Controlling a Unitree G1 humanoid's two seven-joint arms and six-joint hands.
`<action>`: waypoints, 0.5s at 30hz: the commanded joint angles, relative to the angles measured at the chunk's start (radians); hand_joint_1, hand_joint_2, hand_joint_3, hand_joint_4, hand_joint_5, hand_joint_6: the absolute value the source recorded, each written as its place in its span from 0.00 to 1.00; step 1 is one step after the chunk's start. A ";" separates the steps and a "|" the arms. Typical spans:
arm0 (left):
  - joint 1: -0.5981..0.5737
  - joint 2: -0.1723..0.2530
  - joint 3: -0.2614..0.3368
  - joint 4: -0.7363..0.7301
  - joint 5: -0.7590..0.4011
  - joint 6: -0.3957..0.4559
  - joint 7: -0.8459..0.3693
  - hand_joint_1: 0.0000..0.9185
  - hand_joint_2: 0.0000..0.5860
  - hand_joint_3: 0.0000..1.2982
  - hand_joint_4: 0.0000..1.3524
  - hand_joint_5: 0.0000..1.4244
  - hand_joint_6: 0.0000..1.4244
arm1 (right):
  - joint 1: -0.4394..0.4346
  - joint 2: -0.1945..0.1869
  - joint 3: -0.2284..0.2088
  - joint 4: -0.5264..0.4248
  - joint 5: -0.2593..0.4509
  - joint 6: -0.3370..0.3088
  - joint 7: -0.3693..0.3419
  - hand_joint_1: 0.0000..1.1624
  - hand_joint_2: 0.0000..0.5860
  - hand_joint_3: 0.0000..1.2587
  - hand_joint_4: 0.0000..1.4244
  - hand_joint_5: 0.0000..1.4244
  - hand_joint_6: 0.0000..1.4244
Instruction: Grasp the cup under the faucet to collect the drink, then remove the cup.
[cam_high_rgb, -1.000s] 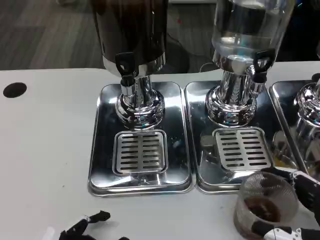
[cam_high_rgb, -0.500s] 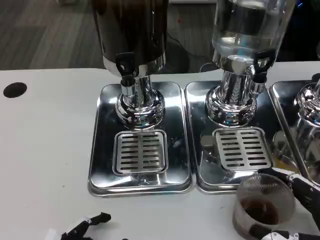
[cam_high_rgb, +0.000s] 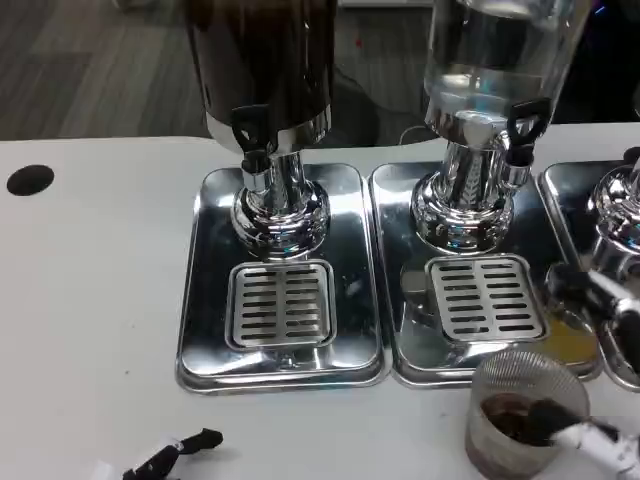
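Observation:
A clear ribbed cup with dark drink in its bottom stands on the white table at the front right, just before the middle drip tray. My right hand is spread and lifting away from it. One finger reaches over the tray's right edge, off the cup's rim, and the thumb lies across the cup's front right side. The dark dispenser's black faucet hangs over an empty grate. Fingertips of my left hand show at the bottom left, holding nothing.
Three drink dispensers stand in a row at the back: a dark one, a clear one and a third at the right edge, each on a shiny steel tray. A black hole marks the table's left.
My right hand's upper finger has lifted up and away from the cup's rim, and the thumb has slid across the cup's front. The cup sits slightly lower in view. My left hand has barely moved.

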 joint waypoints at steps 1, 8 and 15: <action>0.009 0.006 0.004 0.004 0.006 -0.018 0.011 0.00 0.15 0.23 0.17 0.32 0.52 | 0.033 -0.035 -0.012 -0.126 0.045 0.100 0.027 0.47 0.63 0.17 0.05 0.05 0.00; 0.055 0.005 0.045 -0.131 0.211 -0.028 0.106 0.00 0.13 0.20 0.14 0.17 0.27 | 0.021 -0.069 -0.069 -0.203 -0.060 0.273 0.001 0.42 0.73 0.16 0.02 0.03 0.00; 0.135 -0.013 0.122 -0.255 0.455 -0.058 0.259 0.00 0.11 0.13 0.01 0.03 0.07 | 0.016 -0.042 -0.070 -0.165 -0.079 0.307 -0.023 0.43 0.77 0.18 0.04 0.03 0.00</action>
